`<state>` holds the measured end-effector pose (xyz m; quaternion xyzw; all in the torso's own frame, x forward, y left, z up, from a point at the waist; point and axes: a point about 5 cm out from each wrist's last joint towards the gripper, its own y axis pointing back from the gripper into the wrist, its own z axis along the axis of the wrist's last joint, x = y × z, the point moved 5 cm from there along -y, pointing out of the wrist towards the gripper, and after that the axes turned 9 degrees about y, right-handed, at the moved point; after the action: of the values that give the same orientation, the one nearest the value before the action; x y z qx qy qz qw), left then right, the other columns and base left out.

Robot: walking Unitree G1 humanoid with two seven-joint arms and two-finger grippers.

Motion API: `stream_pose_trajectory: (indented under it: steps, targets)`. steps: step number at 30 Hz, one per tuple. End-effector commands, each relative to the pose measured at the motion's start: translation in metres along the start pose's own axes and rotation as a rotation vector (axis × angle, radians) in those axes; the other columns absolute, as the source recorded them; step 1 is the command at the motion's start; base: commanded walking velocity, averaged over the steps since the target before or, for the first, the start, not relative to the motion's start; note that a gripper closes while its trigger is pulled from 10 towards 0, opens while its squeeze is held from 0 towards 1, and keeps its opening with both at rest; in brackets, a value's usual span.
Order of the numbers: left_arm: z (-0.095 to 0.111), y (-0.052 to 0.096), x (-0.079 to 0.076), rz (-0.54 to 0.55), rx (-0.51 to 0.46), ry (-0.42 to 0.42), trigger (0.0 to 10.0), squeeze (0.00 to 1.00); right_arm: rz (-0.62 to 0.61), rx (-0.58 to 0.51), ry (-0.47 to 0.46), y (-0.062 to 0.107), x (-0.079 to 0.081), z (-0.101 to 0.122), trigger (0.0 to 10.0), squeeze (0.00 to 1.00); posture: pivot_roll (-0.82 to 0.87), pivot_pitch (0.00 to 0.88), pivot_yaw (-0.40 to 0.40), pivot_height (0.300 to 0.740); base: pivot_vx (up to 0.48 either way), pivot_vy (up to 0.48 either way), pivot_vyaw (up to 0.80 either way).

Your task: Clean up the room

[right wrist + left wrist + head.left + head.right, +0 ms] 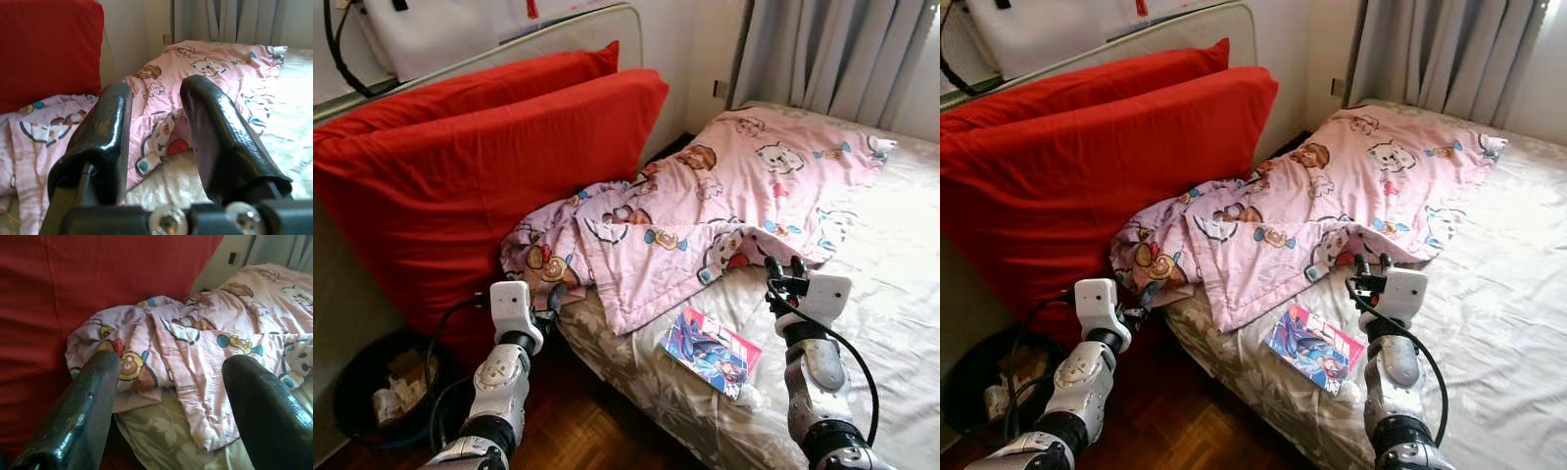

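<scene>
A crumpled pink cartoon-print blanket (705, 215) lies across the bed, bunched against two big red pillows (480, 166). A colourful comic book (710, 351) rests flat on the sheet near the bed's front edge. My left gripper (553, 299) hovers at the bed's corner, just short of the blanket's bunched end (127, 357); its fingers (93, 396) are spread wide and hold nothing. My right gripper (783, 266) is raised over the sheet, right of the comic and close to the blanket's lower hem (161, 132). It is open and holds nothing.
The bed (891, 294) has a pale floral sheet. A black basket (382, 392) with paper scraps stands on the wooden floor (568, 431) at the left, below the pillows. Grey curtains (842, 59) hang behind the bed. A headboard (558, 34) rises behind the pillows.
</scene>
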<state>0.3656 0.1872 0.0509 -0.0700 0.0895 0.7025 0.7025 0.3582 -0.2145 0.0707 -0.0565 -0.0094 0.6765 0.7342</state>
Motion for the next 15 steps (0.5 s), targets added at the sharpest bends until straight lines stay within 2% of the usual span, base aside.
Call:
stream_pose_trajectory:
  steps: [1, 6, 11, 15]
  targets:
    - [-0.002, 0.007, 0.011, 0.03, -0.008, -0.001, 10.0, 0.0, -0.002, -0.006, -0.007, 0.005, 0.0, -0.001, 10.0, 0.0, -0.09, 0.0, 0.027, 0.74, 0.0, 0.0, 0.0]
    - [-0.007, 0.019, 0.016, 0.033, -0.018, -0.002, 10.0, 0.0, 0.008, -0.022, 0.0, 0.02, 0.006, -0.003, 10.0, 0.0, -0.1, 0.0, 0.029, 0.74, 0.0, 0.0, 0.0]
    - [-0.004, 0.028, 0.007, -0.013, -0.059, -0.014, 10.0, 0.0, 0.046, -0.03, 0.001, 0.037, 0.014, -0.003, 10.0, 0.0, -0.1, 0.0, 0.019, 0.74, 0.0, 0.0, 0.0]
    - [-0.003, 0.032, 0.004, -0.03, -0.07, -0.023, 10.0, 0.0, 0.044, 0.01, -0.026, 0.038, 0.014, -0.011, 10.0, 0.0, -0.09, 0.0, 0.012, 0.74, 0.0, 0.0, 0.0]
